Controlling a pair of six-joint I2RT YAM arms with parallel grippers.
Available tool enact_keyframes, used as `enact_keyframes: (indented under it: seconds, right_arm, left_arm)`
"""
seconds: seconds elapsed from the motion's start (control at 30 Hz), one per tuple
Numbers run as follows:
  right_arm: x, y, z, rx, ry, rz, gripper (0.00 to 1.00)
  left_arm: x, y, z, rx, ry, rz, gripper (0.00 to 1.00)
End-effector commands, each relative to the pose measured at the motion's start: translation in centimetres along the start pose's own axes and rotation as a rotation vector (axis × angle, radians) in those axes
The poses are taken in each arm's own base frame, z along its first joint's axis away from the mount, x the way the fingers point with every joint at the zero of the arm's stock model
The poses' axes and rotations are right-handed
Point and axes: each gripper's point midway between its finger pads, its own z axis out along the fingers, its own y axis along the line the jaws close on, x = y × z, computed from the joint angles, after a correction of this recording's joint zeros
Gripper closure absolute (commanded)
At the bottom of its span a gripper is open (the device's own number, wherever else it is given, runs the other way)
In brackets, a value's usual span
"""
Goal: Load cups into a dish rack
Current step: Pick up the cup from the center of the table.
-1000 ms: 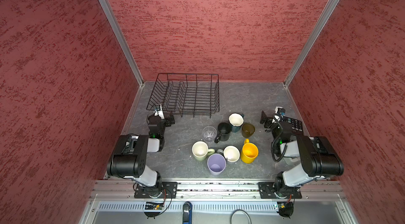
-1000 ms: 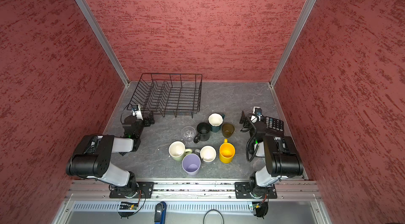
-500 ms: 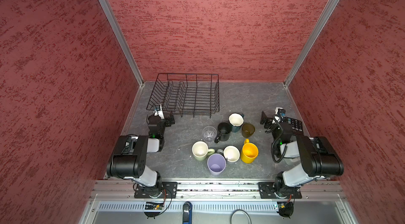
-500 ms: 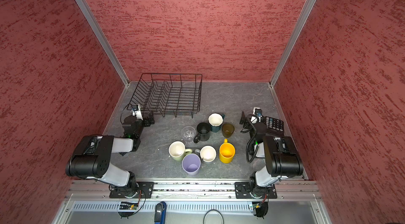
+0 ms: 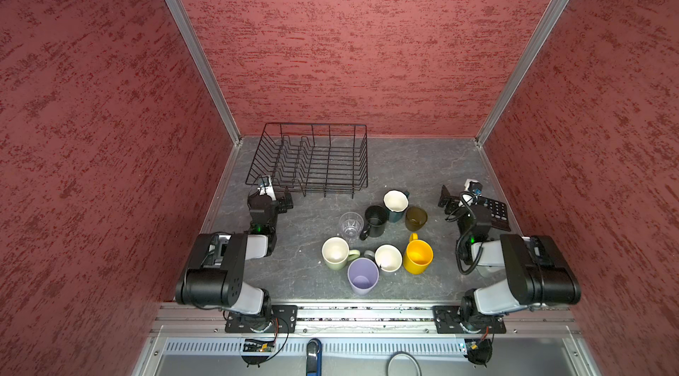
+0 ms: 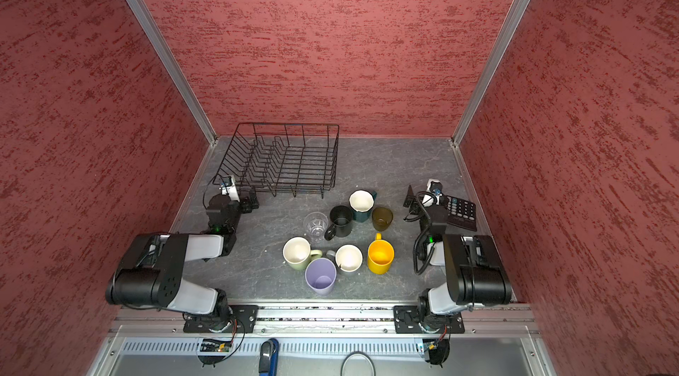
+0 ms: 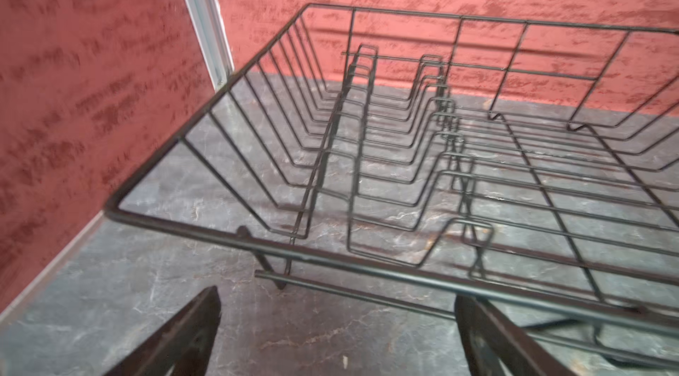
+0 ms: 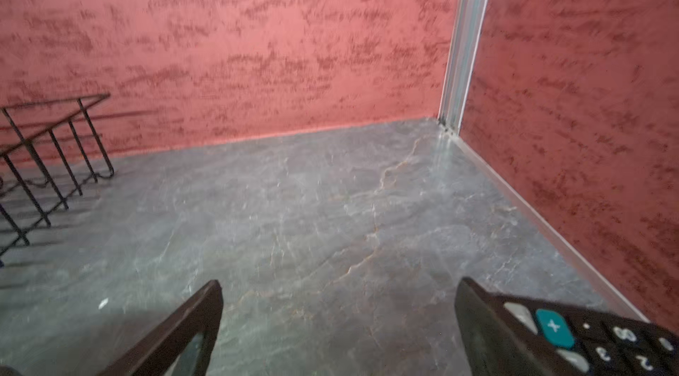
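All eight cups stand upright on the grey stone-patterned table [image 5: 404, 164], clustered near its middle. None is yet in the large black wire dish rack [image 5: 312, 161], which sits empty at the far left, its upright divider prongs in its left part. The far row holds the clear ribbed glass [image 5: 351, 225], the black mug [image 5: 375, 221], the teal mug [image 5: 396, 203] with a white inside and the amber-brown tumbler [image 5: 416, 218]. The near row holds the pale green mug [image 5: 335, 253], the lilac tumbler [image 5: 362, 275], the grey mug [image 5: 388, 257] and the yellow mug [image 5: 418, 256]. They are packed close, some touching or nearly so. The step in hand looks like a first pick, and it should go best on an outer cup: the glass or pale green mug for the left arm, the yellow mug or tumbler for the right. Straddling a rim, one finger inside and one outside, should spare the neighbours, and the glass probably needs a firm, square grip. The left end effector [image 7: 336, 304] is released and empty, just beside the rack's near left corner. The right end effector [image 8: 338, 300], likewise spread and holding nothing, sits at the right, one jaw close by the black calculator [image 5: 496, 212], so it should lift clear before swinging in. The rack's flat right part looks the easiest landing place.
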Motion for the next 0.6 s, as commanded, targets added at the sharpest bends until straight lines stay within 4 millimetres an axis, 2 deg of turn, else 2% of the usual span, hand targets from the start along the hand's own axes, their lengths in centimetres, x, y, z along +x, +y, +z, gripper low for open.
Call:
enact_keyframes:
  seconds: [0.0, 0.03, 0.1, 0.2, 0.3, 0.37, 0.47, 0.57]
  right_arm:
    - [-5.2, -1.9, 0.4, 0.148, 0.001, 0.094, 0.01]
    - [-7.0, -1.3, 0.4, 0.121, -0.009, 0.126, 0.01]
    - [-10.4, 0.1, 0.2, 0.057, -0.026, 0.3, 0.01]
    - [-12.8, 3.6, -0.5, -0.129, 0.016, 0.393, 0.01]
    - [-12.2, 4.9, -0.7, -0.211, 0.043, 0.431, 0.01]
    - [-11.2, 5.3, -0.2, -0.2, 0.151, 0.426, 0.06]
    - [-9.2, 5.4, -0.3, -0.152, 0.359, 0.394, 0.09]
    - [-7.2, 5.1, -1.7, -0.106, 0.544, 0.35, 0.11]
  left_arm:
    - [-6.0, -0.2, -1.6, -0.044, -0.063, -0.005, 0.0]
    - [-6.9, 0.5, -2.2, -0.076, -0.037, -0.045, 0.0]
    - [-9.0, 2.2, -3.8, -0.111, 0.036, -0.203, 0.0]
    - [-11.5, 2.4, -6.1, -0.013, 0.06, -0.349, 0.01]
    - [-14.3, 2.6, -8.2, 0.089, -0.037, -0.415, 0.0]
    - [-15.8, 2.8, -9.1, 0.121, -0.079, -0.427, 0.0]
    - [-17.3, 2.9, -9.5, 0.126, -0.088, -0.411, 0.0]
    - [-18.7, 2.3, -9.4, 0.164, -0.113, -0.396, 0.0]
